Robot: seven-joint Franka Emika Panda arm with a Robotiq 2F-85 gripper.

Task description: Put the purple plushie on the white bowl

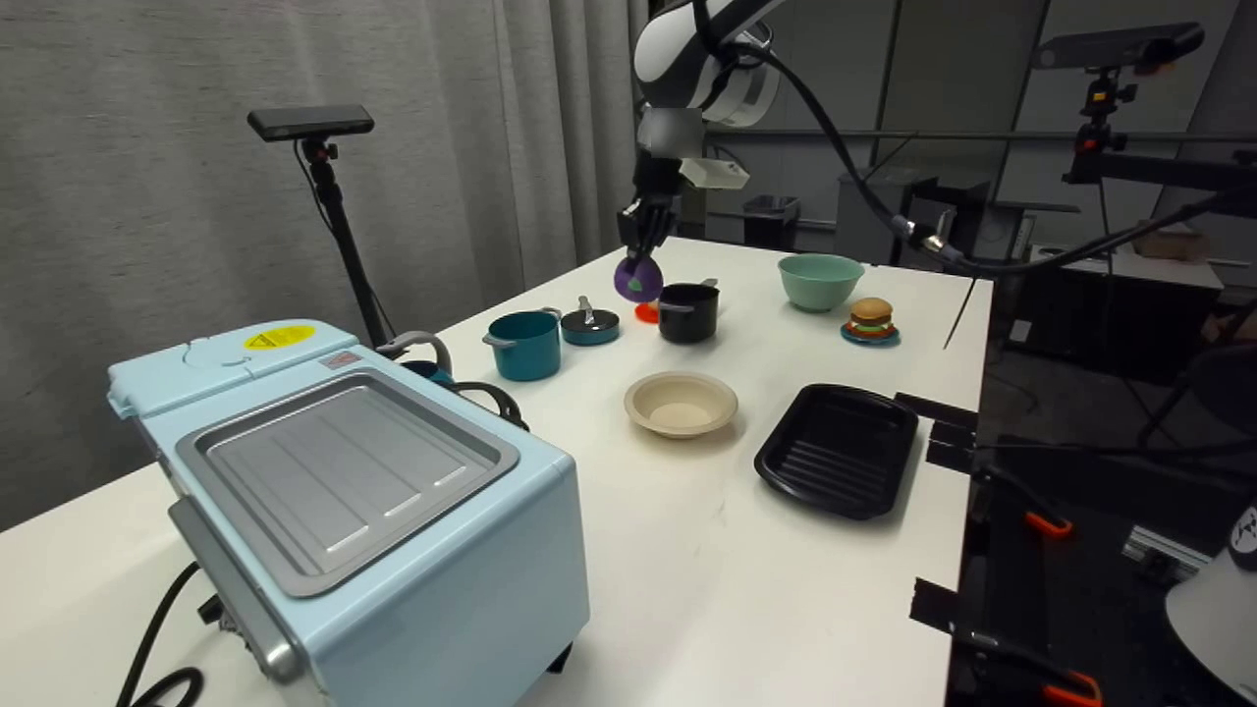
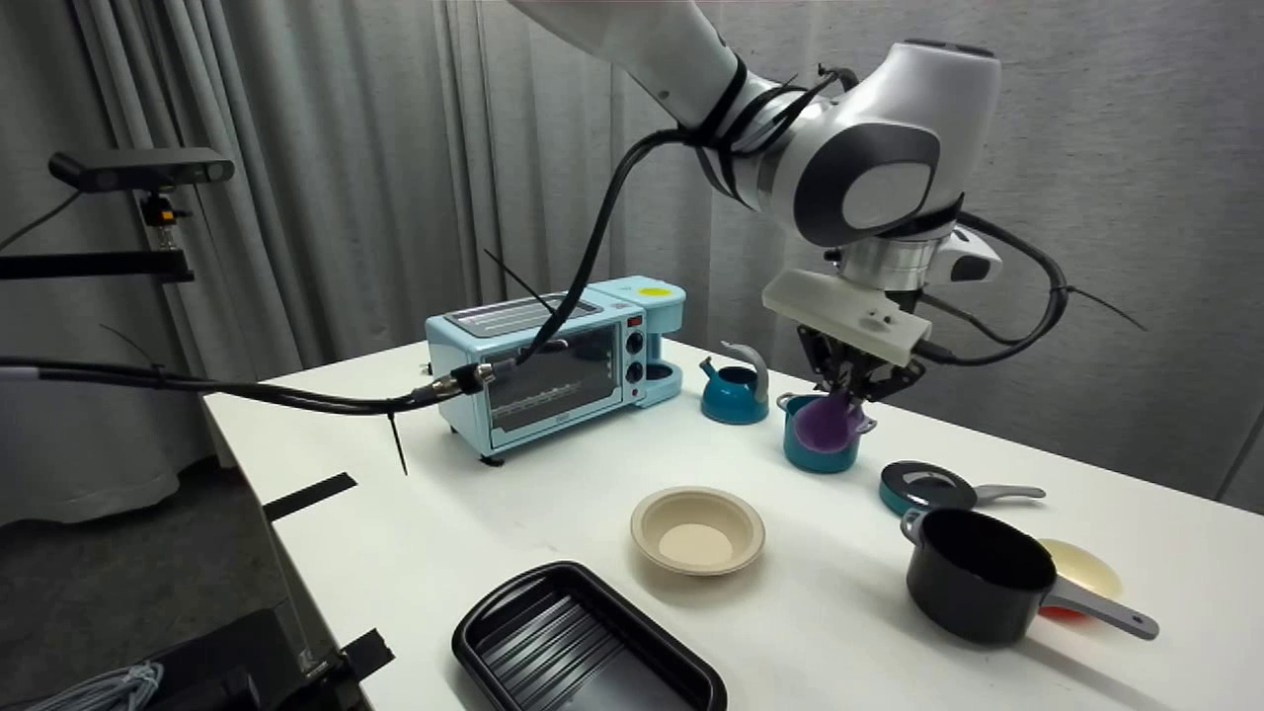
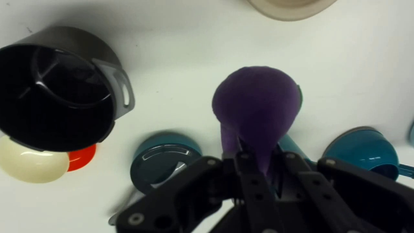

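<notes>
The purple plushie [image 1: 638, 282] is rounded, with a small green patch. It also shows in an exterior view [image 2: 826, 427] and in the wrist view [image 3: 257, 100]. My gripper [image 3: 258, 150] is shut on its narrow end and holds it in the air above the table; the gripper also shows in both exterior views [image 1: 642, 251] [image 2: 845, 391]. The shallow cream-white bowl [image 1: 681, 408] stands upright on the table, apart from the plushie, and its inside looks empty. It also shows in an exterior view [image 2: 697, 545], and its edge shows at the top of the wrist view [image 3: 291, 14].
The black pot [image 2: 983, 578], lidded teal pan [image 2: 926, 488], teal pot [image 1: 528, 346] and kettle [image 2: 735, 395] stand near the gripper. The black ridged tray [image 1: 838, 452], burger toy [image 1: 871, 319], green bowl [image 1: 820, 282] and blue toaster oven [image 2: 553, 370] are farther off.
</notes>
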